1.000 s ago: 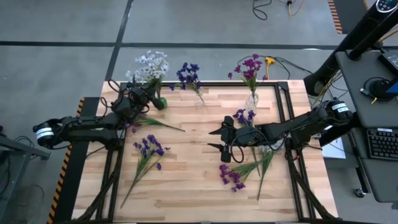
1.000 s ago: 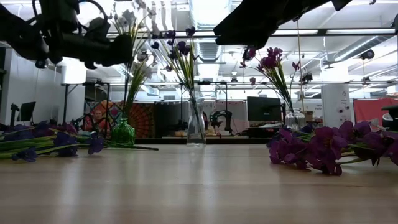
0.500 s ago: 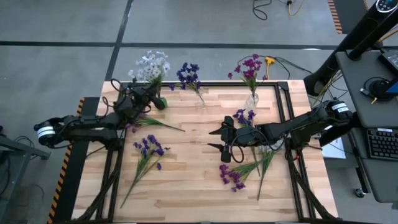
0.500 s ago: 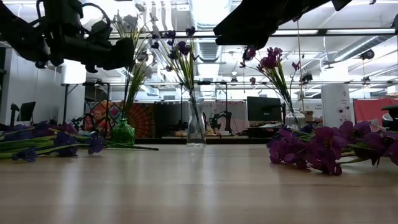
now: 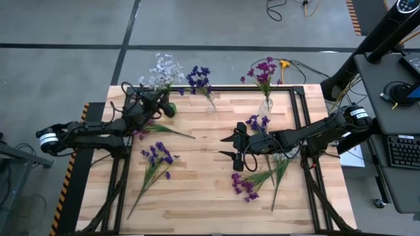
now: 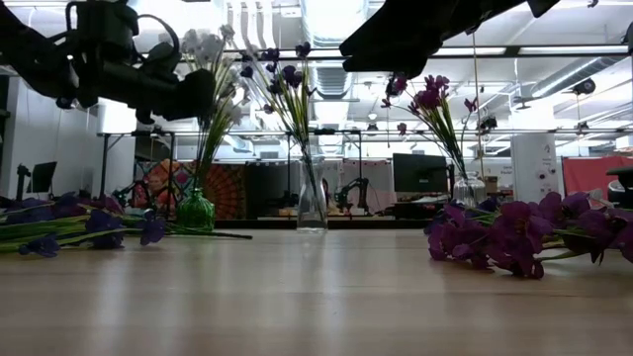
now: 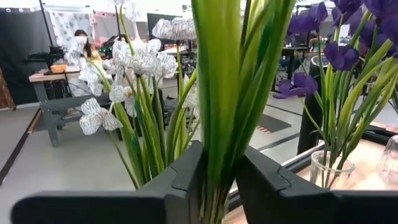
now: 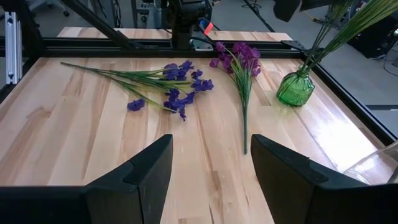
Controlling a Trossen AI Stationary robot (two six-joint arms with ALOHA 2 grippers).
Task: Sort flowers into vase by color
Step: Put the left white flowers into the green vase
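At the far-left corner of the bench, the left hand hovers just above the green glass vase, its fingers opening around the green stems of the whitish pale-blue flowers, whose blossoms lean out past the bench's far edge; a magenta-purple sprig lies just beside that arm, its stem pointing toward the middle; nearer the front-left, a dark blue-violet sprig lies flat on the wood; along the far edge, a clear vase holds dark blue-violet flowers; farther right, a second clear vase holds magenta-purple flowers; right of centre, the right hand hangs above the bench with its fingers spread apart and nothing between them; under and beside that arm lie more sprigs, a blue-violet one toward the far side and a magenta-purple bunch toward the front, the blue-violet one close to the second clear vase.
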